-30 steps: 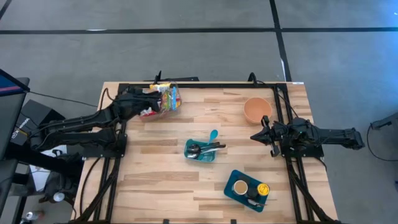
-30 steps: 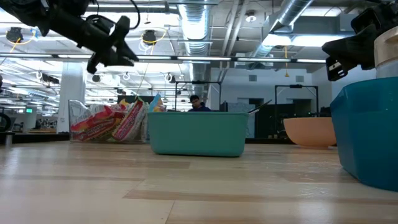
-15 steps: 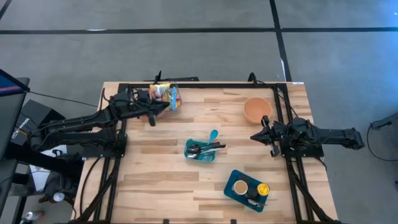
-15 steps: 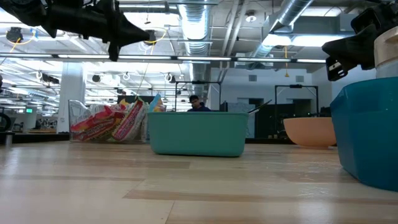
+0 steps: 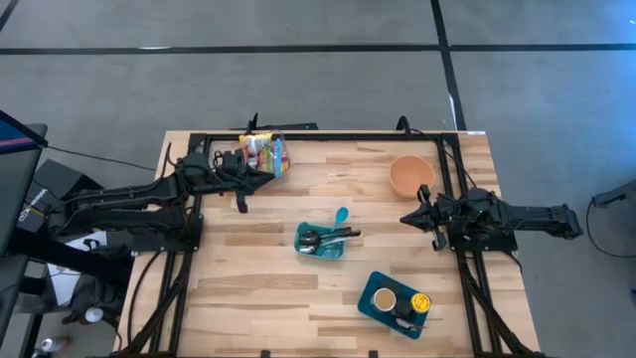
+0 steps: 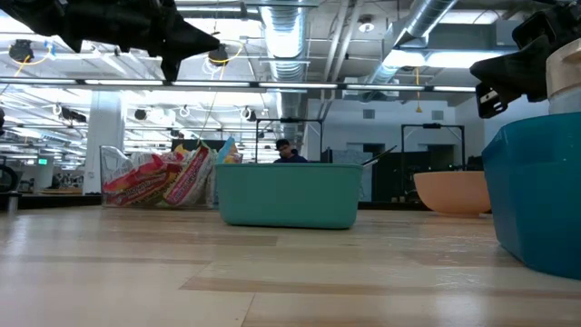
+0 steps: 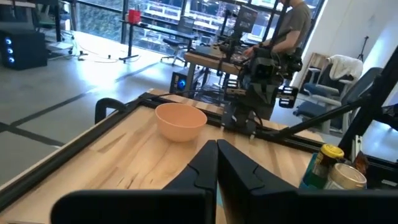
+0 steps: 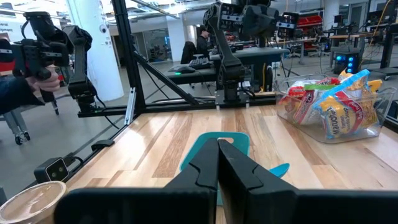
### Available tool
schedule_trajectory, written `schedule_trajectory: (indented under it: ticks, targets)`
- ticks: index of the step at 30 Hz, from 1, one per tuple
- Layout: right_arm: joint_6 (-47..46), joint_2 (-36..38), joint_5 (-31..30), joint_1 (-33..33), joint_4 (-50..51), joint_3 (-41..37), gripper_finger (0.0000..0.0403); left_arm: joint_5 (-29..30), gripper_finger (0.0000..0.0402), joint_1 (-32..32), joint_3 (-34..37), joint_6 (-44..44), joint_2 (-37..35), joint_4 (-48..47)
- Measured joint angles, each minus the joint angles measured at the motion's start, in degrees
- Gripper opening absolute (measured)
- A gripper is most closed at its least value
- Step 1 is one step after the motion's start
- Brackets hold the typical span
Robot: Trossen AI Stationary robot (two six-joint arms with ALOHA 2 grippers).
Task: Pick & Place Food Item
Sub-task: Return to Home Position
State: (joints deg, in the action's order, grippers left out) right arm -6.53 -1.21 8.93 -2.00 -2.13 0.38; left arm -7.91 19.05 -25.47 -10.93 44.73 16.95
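Note:
The food items are colourful snack packs in a clear container [image 5: 270, 151] standing at the table's far edge, left of middle; they also show in the low view [image 6: 165, 178] and the right wrist view [image 8: 336, 102]. My left gripper [image 5: 269, 171] hangs shut and empty, pointing level, just on the near side of that container and well above the table [image 6: 211, 41]. Its shut fingers show in the left wrist view [image 7: 216, 152]. My right gripper [image 5: 404, 217] waits shut and empty at the right side, its fingers [image 8: 217, 149] pointing toward the table's left.
An orange bowl [image 5: 410, 176] stands at the far right. A small teal bin [image 5: 322, 241] with utensils sits mid-table. A teal tray [image 5: 395, 298] with a cup and a can lies near the front right. A black frame [image 5: 338, 136] runs along the far edge. A person [image 7: 292, 25] stands beyond the table.
My left gripper has shut on nothing, tipped up from slanting down to level, rolled, and risen a little while moving mainly toward the table's near side. The snack container has stayed where it was.

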Motion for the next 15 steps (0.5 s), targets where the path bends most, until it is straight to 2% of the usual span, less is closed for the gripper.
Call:
schedule_trajectory:
  ticks: [15]
  targets:
    - [0.0,0.0,0.0,0.0,0.0,0.0,0.0,0.1,0.0003,0.0,0.0,-0.4,0.0,0.0]
